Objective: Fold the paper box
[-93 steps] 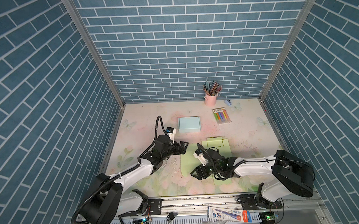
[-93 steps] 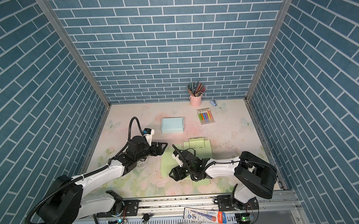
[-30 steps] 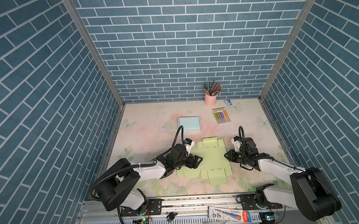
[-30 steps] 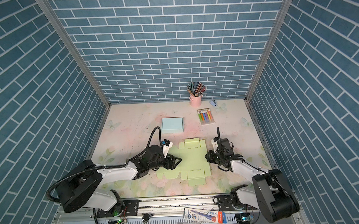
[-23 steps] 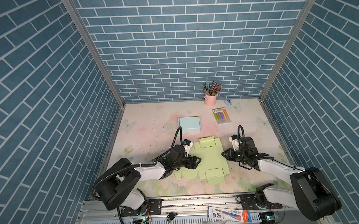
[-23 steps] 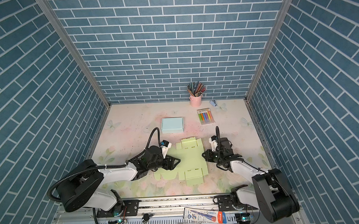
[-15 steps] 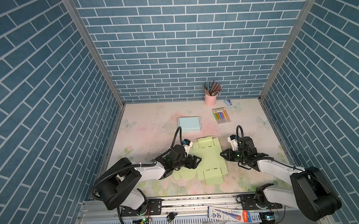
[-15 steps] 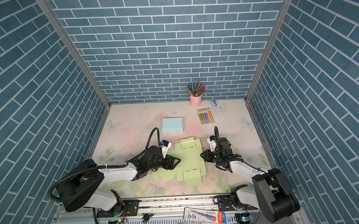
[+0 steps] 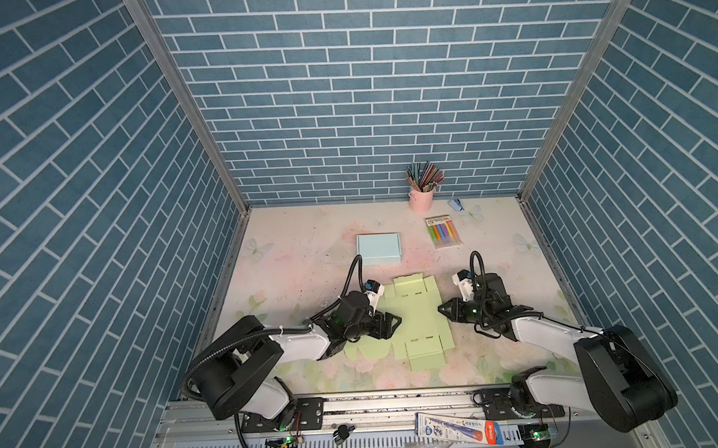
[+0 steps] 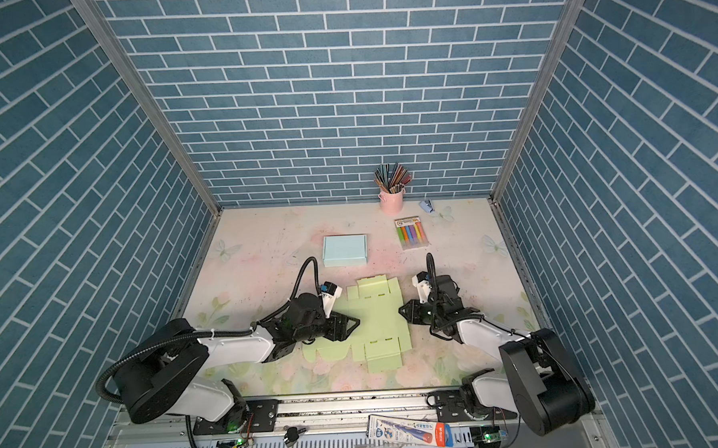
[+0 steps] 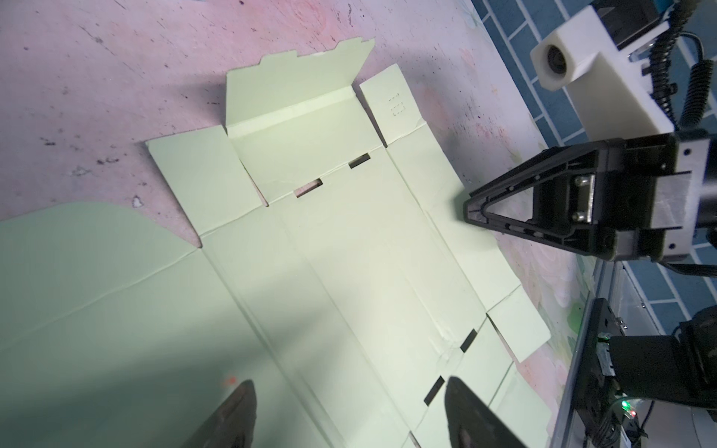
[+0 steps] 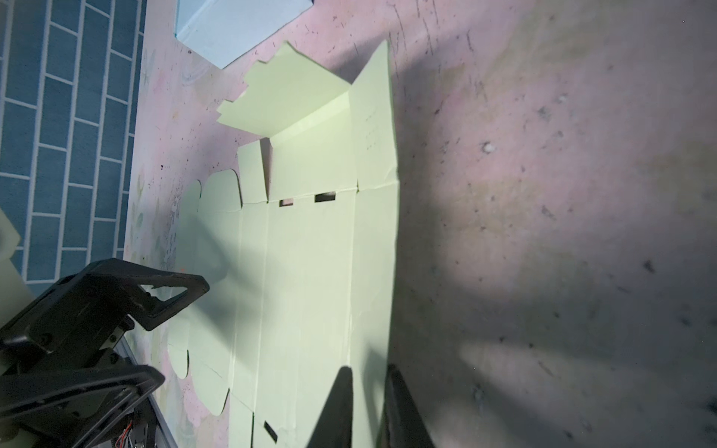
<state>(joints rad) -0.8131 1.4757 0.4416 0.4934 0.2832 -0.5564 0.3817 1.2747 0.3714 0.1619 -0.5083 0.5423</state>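
The paper box point(image 9: 415, 314) point(image 10: 378, 322) is a pale green die-cut sheet lying spread flat near the table's front, with only its far end flap raised. My right gripper point(image 9: 440, 309) point(image 10: 400, 310) points left at the sheet's right edge. In the right wrist view its jaws point(image 12: 368, 370) stand a slit apart, with that edge running in between them. My left gripper point(image 9: 391, 327) point(image 10: 349, 328) is over the sheet's left part. The left wrist view shows it point(image 11: 349, 388) open wide above the green card point(image 11: 349, 252), holding nothing.
A closed light blue box point(image 9: 379, 249) lies behind the sheet. Farther back stand a pink cup of pencils point(image 9: 422, 197), a pack of coloured markers point(image 9: 443, 231) and a small blue-white object point(image 9: 456, 204). Brick walls close in three sides and a metal rail runs along the front.
Three seconds ago the sheet lay flat and farther right, with the right gripper at its left. Over the last second the right gripper moved left and the sheet slid left with it. The left arm moved down and to the right over the three seconds.
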